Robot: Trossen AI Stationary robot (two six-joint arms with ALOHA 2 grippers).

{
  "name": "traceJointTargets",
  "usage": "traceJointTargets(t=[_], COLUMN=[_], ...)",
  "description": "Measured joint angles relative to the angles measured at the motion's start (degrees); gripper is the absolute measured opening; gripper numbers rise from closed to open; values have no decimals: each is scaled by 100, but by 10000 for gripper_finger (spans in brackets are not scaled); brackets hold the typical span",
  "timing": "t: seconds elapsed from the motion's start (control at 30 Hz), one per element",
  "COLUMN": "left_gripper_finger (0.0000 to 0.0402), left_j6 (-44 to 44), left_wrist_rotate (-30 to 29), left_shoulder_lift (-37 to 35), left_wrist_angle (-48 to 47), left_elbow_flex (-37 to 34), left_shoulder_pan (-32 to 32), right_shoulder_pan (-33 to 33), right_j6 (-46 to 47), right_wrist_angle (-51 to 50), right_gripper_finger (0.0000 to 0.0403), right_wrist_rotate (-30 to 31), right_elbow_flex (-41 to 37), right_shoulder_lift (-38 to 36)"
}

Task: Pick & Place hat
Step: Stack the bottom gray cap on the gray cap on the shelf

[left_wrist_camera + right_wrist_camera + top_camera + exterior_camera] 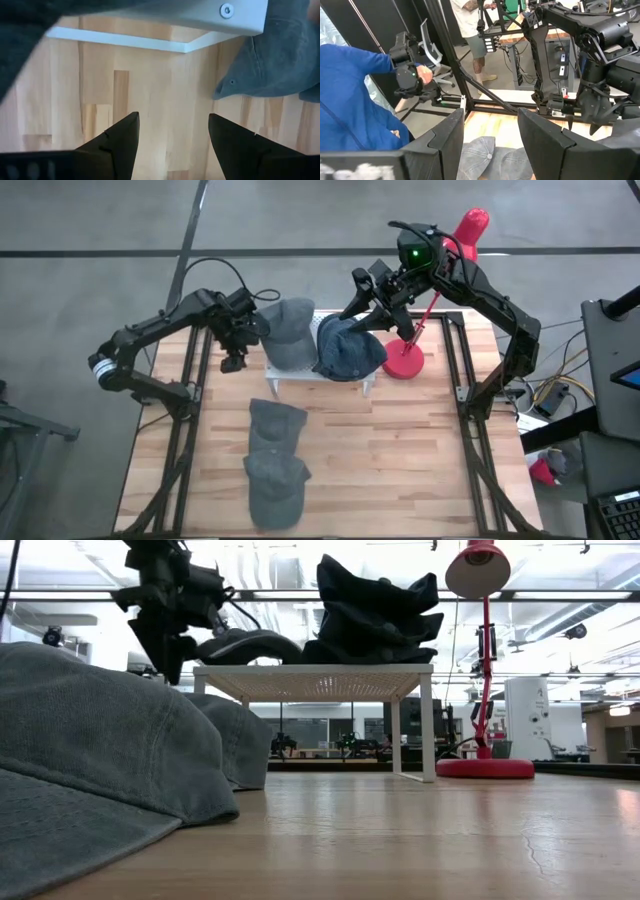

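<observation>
- More than four hats in all, several up on a rack and two down on the counter.
- One small white rack stands toward the far side of the counter, between the two arms; seen from table height, it is a low stand on legs with a flat mesh top.
- On the rack: one grey hat on its left part and a stack of dark blue hats on its right part, side by side and touching; the blue stack stands taller.
- On the counter in front of the rack: one grey hat closer to the rack and another grey hat closer to the front edge, lying in a line and overlapping.
- One red desk lamp has its round base just to the right of the rack, with its stem leaning back and its shade beyond the counter's far edge.
- Two arms, one claw each.
- The left claw hangs just beside the rack's left end; its fingers stand apart with bare wood between them, holding nothing.
- The right claw is above the blue hats at the rack's far right; its fingers are parted and nothing is between them.
- People show in the room beyond the counter, one in a blue sleeve.
</observation>
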Motion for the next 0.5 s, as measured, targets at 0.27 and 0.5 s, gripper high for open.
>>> traceJointTargets(t=[0.27,0.5], left_gripper_finger=[230,230], left_j6=[-175,-297], left_wrist_rotate=[78,90], left_shoulder_lift=[7,-4], left_wrist_angle=[-40,-86], left_elbow_flex=[-188,-191], left_shoulder_pan=[13,61], right_shoulder_pan=[1,0], right_j6=[0,0], right_wrist_angle=[-32,-33], right_gripper_finger=[183,183], right_wrist_rotate=[0,-1], right_elbow_flex=[0,0], right_shoulder_lift=[0,0])
